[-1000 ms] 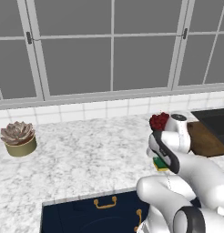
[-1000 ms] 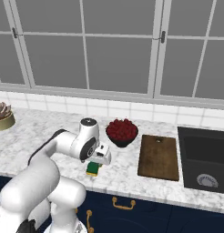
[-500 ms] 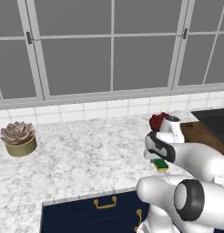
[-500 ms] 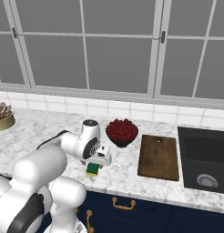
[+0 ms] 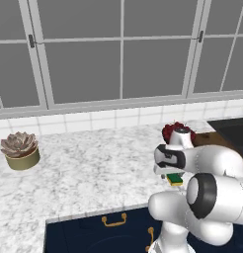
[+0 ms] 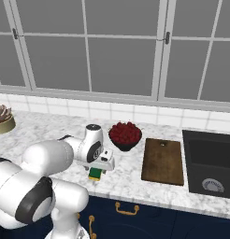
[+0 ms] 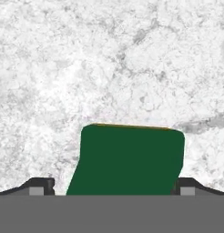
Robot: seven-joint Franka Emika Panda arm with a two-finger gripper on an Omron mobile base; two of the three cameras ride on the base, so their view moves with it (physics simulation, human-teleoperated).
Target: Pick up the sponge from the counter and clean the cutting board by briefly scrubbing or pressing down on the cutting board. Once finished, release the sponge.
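Observation:
The sponge (image 6: 95, 174), green on top over yellow, lies on the marbled counter (image 6: 46, 133) near its front edge. My gripper (image 6: 100, 167) hangs right over it, open. In the hand view the sponge (image 7: 127, 159) sits between the two fingertips (image 7: 41, 185), which stand wide apart on either side without touching it. From the left base view the sponge (image 5: 175, 179) peeks out under the hand (image 5: 168, 170). The dark brown cutting board (image 6: 162, 161) lies flat to the right of the sponge, past a bowl.
A dark bowl of red fruit (image 6: 125, 135) stands between the sponge and the cutting board, slightly further back. A black sink (image 6: 210, 163) is right of the board. A potted succulent (image 5: 20, 150) sits at the far left. Windows line the back wall.
The arm's elbow has swung forward and the hand has settled a little lower over the sponge. The sponge and the board have not moved. The jaws stay open.

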